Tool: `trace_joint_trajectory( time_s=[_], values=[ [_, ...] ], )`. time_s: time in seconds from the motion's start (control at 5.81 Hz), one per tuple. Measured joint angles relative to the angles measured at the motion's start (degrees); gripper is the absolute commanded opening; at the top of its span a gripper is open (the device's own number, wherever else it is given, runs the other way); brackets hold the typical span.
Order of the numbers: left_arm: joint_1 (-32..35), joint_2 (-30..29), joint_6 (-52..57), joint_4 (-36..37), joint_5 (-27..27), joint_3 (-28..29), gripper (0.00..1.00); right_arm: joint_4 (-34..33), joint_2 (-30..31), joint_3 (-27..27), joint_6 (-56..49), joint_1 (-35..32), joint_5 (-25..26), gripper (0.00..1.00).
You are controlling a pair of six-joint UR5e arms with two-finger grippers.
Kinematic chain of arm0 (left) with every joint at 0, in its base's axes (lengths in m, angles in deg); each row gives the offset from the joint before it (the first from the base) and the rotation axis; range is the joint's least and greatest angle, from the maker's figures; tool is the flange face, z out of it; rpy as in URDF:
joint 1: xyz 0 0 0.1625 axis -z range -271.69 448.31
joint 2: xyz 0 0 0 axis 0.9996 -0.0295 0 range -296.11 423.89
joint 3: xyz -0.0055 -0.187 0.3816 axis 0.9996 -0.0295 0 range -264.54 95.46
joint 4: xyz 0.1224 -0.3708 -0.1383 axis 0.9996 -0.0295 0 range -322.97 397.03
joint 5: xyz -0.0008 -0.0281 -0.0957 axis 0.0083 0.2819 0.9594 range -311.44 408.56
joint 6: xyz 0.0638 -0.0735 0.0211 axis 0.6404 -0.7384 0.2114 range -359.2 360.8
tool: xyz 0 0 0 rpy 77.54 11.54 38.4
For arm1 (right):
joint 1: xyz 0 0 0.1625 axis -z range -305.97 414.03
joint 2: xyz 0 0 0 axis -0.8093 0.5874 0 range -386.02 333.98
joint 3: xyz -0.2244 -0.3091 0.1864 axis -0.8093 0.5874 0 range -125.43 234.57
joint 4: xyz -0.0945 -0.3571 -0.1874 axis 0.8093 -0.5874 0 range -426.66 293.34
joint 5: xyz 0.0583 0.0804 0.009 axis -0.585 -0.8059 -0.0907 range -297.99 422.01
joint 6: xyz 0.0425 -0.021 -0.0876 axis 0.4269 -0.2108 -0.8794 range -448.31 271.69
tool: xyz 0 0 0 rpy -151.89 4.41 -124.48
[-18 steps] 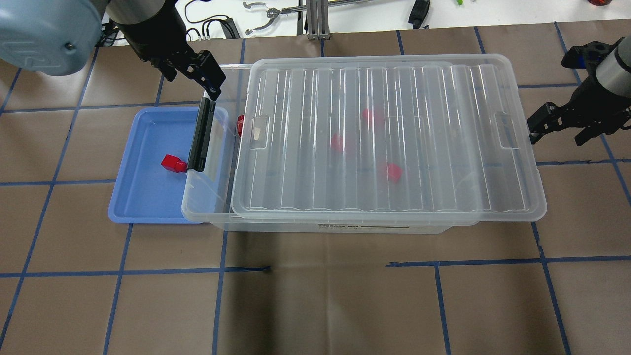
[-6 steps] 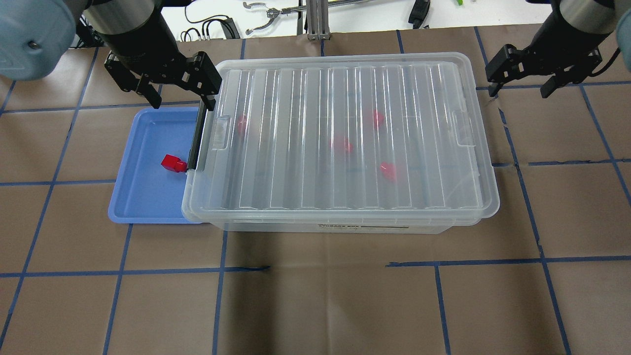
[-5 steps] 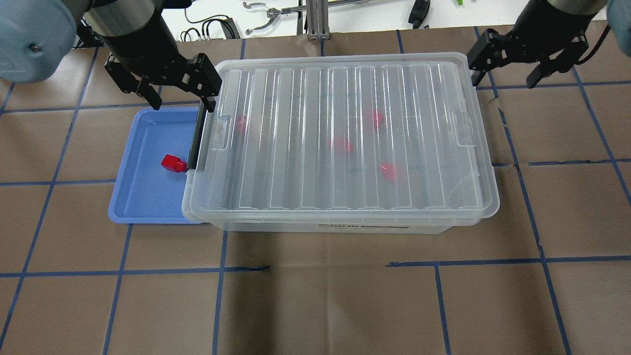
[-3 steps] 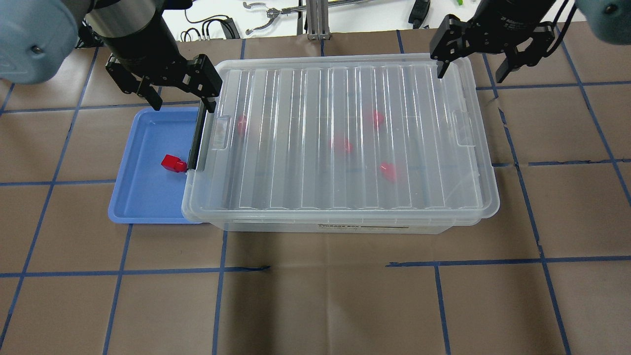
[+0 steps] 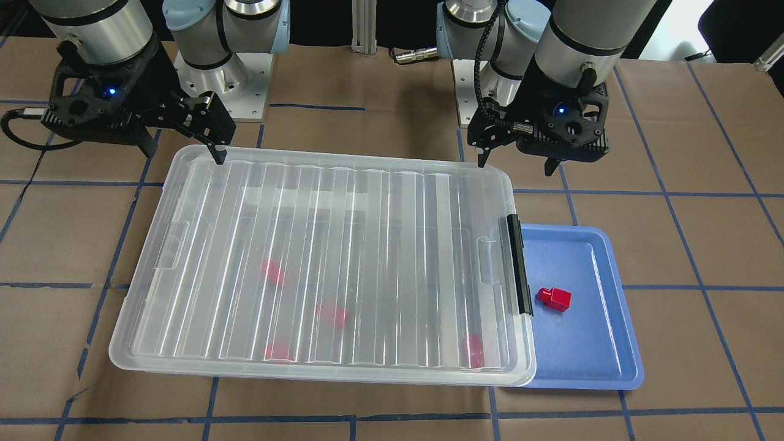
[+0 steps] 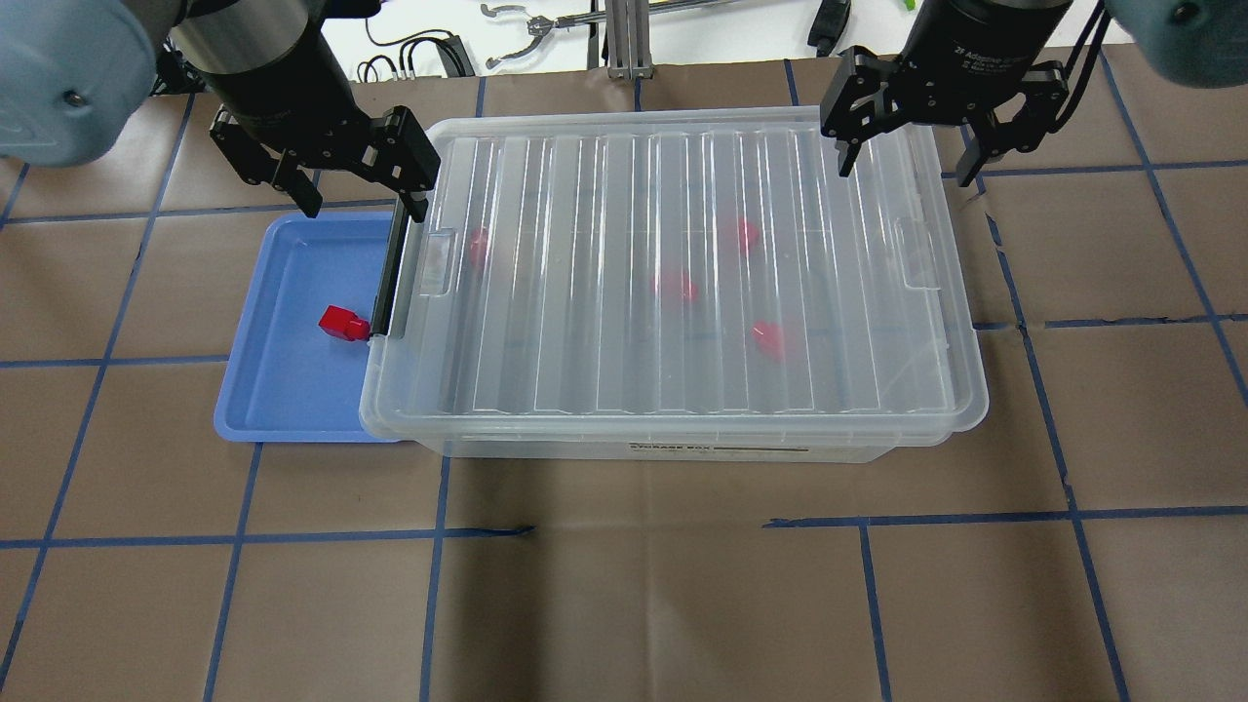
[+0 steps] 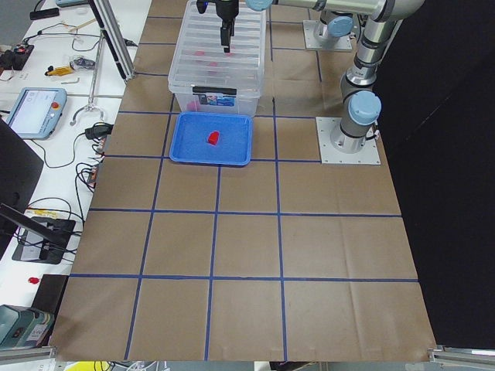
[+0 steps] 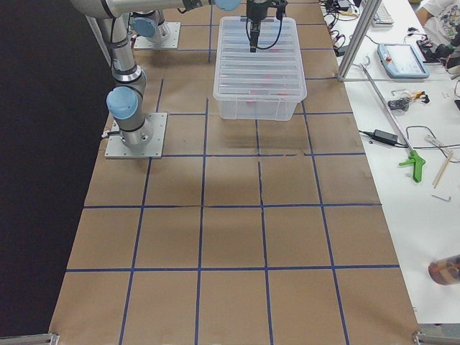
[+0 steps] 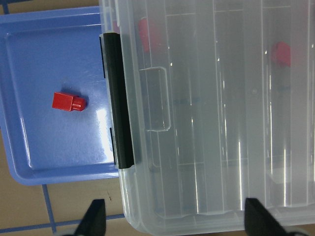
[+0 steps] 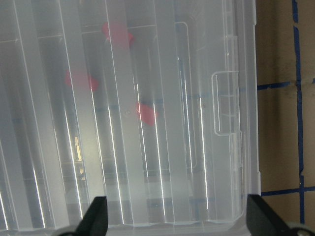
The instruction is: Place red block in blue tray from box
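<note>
Status, front-facing view: red block (image 5: 555,298) is seen lying on the floor of the blue tray (image 5: 588,361), beside the black latch (image 5: 519,264) of the box (image 5: 318,288). The ribbed lid (image 5: 380,214) is closed; four other blocks (image 5: 272,271) are blurred under it. The left gripper (image 5: 514,166) is held at the box's back corner at the tray end, fingers spread wide, nothing gripped. The right gripper (image 5: 184,154) is held over the opposite back corner, equally wide, empty.

Overhead: the block appears to touch the latch; a label strip (image 6: 717,449) on the box's near wall is shown only here.

Exterior left: the tray is seen whole, block near its middle; a handheld screen (image 7: 35,108) lies on the side bench (image 7: 54,69).

Exterior right: tray and block are hidden behind the box.

Left wrist: a gap between block and latch is visible, stub pointed at the latch; the lid overhangs the tray's edge.

Right wrist: only lid, three blurred blocks and taped table (image 10: 280,137) are shown.
</note>
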Motion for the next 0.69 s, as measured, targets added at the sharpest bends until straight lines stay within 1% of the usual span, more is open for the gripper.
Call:
trace_joint_trajectory(
  time_s=[0.69],
  values=[
    [0.0, -0.1, 0.0, 0.1, 0.0, 0.0, 0.99, 0.3, -0.1, 0.0, 0.0, 0.0, 1.1, 1.00]
  ],
)
